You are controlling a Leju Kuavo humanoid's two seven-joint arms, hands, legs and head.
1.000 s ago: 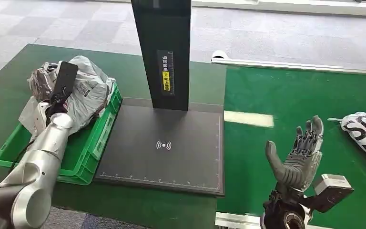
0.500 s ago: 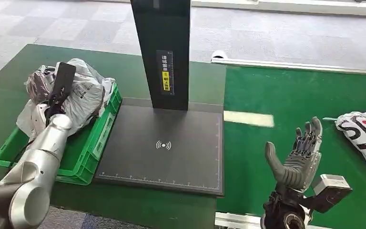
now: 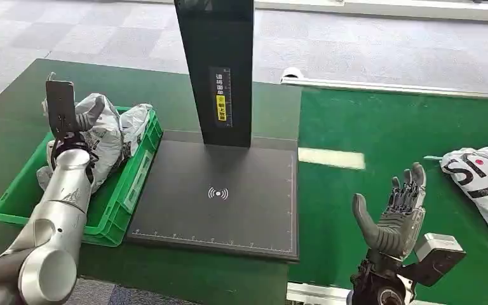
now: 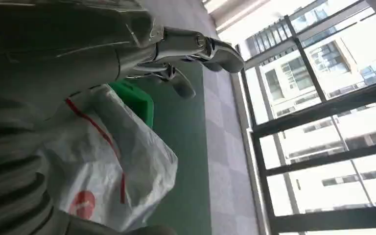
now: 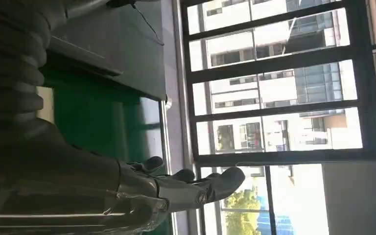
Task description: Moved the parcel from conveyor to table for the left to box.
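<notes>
Since a second ago the left hand [image 3: 70,130] has lifted off the crumpled grey bags [image 3: 111,130] in the green crate [image 3: 130,178], fingers straightened and empty, while the right hand [image 3: 394,213] waits spread and empty near the glossy white parcel [image 3: 486,184], lying lengthwise along the green conveyor [image 3: 381,127].
</notes>
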